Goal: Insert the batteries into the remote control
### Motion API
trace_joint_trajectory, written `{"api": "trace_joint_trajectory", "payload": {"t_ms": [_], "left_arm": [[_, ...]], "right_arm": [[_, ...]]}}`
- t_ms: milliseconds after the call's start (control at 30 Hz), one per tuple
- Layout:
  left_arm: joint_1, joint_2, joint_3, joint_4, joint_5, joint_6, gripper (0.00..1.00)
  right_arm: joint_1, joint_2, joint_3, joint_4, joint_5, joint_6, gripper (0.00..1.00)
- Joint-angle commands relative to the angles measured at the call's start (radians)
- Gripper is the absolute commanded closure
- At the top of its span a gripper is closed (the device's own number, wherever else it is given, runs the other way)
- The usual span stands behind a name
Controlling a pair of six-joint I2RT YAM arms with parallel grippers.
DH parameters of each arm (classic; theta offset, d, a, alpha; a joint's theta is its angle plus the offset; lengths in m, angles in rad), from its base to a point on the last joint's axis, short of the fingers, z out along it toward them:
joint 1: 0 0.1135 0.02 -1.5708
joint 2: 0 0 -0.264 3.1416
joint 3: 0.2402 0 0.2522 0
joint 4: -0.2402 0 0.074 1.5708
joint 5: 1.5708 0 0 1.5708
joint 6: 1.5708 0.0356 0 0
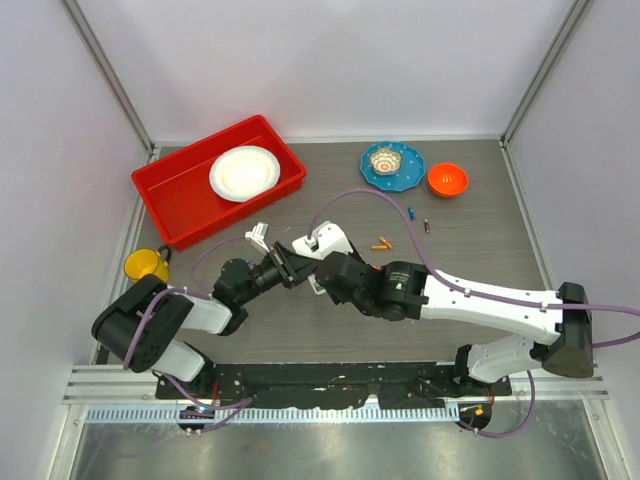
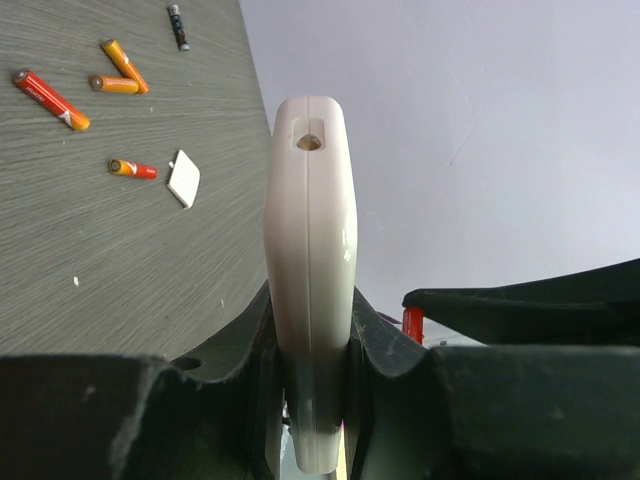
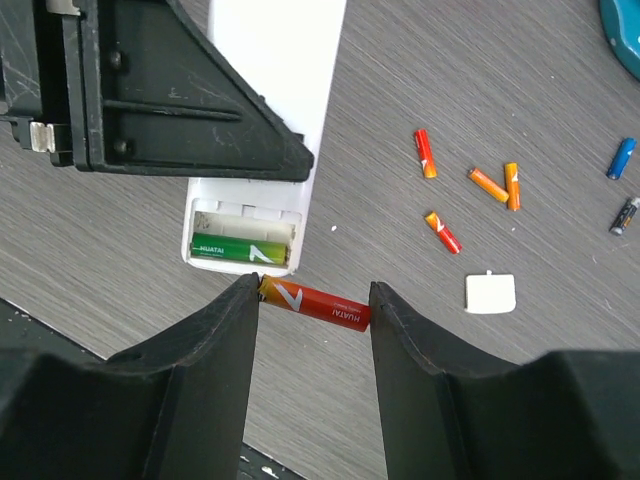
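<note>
Partly closed, right gripper [image 3: 312, 294] pinching red battery [image 3: 318, 304]

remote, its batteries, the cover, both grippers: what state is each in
remote control: compartment open, one slot empty
green battery: seated in the compartment
red-orange battery: gripped, not yet in
battery cover: off, lying on the table
left gripper: shut on the remote control
right gripper: shut on the red-orange battery
</note>
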Motion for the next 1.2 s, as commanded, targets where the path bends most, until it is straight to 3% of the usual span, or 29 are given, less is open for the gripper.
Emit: {"api": "trace_joint_trajectory", "payload": {"t_ms": [0, 1167], "left_arm": [[-0.002, -0.023, 0.036, 0.278, 0.004, -0.017, 1.00], [-0.007, -0.031, 0.038, 0.278, 0.028, -0.057, 1.00]], "right_arm": [[0.022, 0.027, 0.080, -0.025, 0.017, -0.026, 0.71], [0.033, 0.160, 0.120, 0.034, 0.043, -0.040, 0.70]]}}
